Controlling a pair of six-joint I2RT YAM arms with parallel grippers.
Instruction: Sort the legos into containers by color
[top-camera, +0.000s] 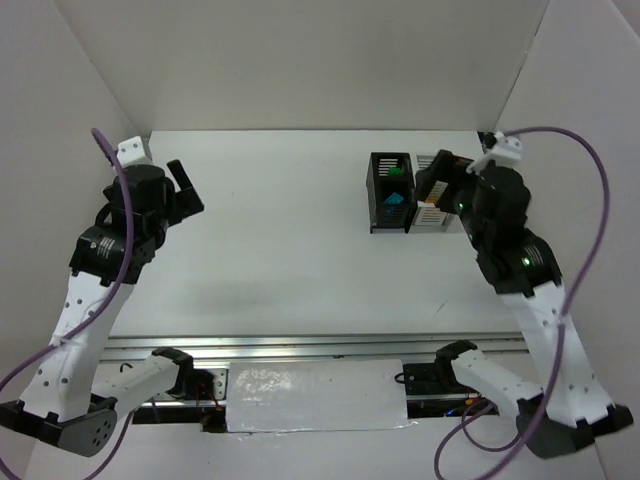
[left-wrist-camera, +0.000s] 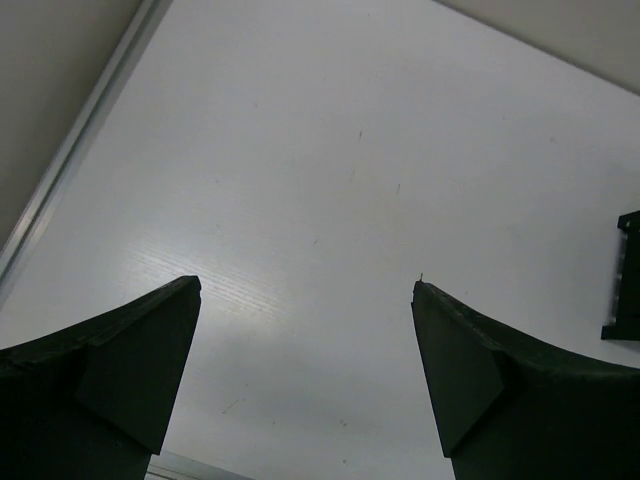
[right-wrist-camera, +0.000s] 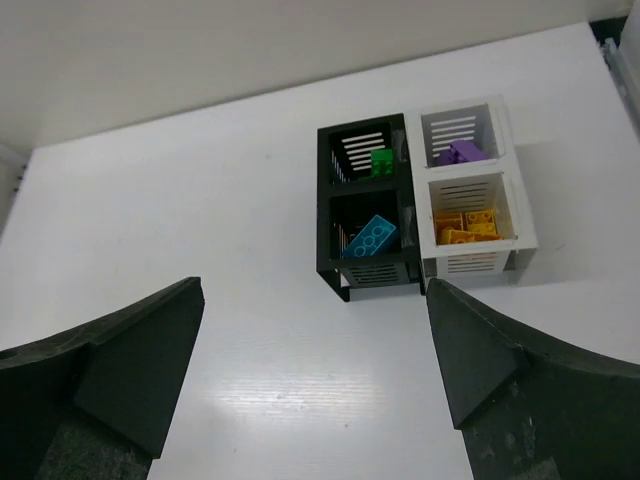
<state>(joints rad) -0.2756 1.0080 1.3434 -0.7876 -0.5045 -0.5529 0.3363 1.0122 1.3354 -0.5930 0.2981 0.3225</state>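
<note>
- Right gripper (right-wrist-camera: 310, 290) — its two dark fingers are spread wide with nothing between them; only the bare white table (right-wrist-camera: 200, 200) shows in the gap.
- In its wrist view, the containers (right-wrist-camera: 375, 272) sit at about 1 o'clock from that gap. They form a two-by-two block of slotted, open-topped bins, pressed together: two black on the left, two white on the right.
- Far black bin: one green lego (right-wrist-camera: 382, 161) inside.
- Near black bin: one teal lego (right-wrist-camera: 370, 237), lying tilted.
- Far white bin: purple legos (right-wrist-camera: 462, 152), the exact count hard to tell.
- Near white bin: several yellow and orange legos (right-wrist-camera: 465, 228), heaped together.
- From overhead, the right gripper (top-camera: 440, 185) hangs above the white half of the block and hides part of it. The black bins (top-camera: 390, 190) stay in plain view, at about 2 o'clock from the table's middle.
- Left gripper (left-wrist-camera: 305, 285) — also spread wide and holding nothing, with plain table surface beyond its fingers.
- At 3 o'clock in the left wrist view, a sliver of a black slotted bin (left-wrist-camera: 625, 280) shows at the frame's edge.
- From overhead, the left gripper (top-camera: 185, 190) is at about 10 o'clock, well apart from the bins.
</note>
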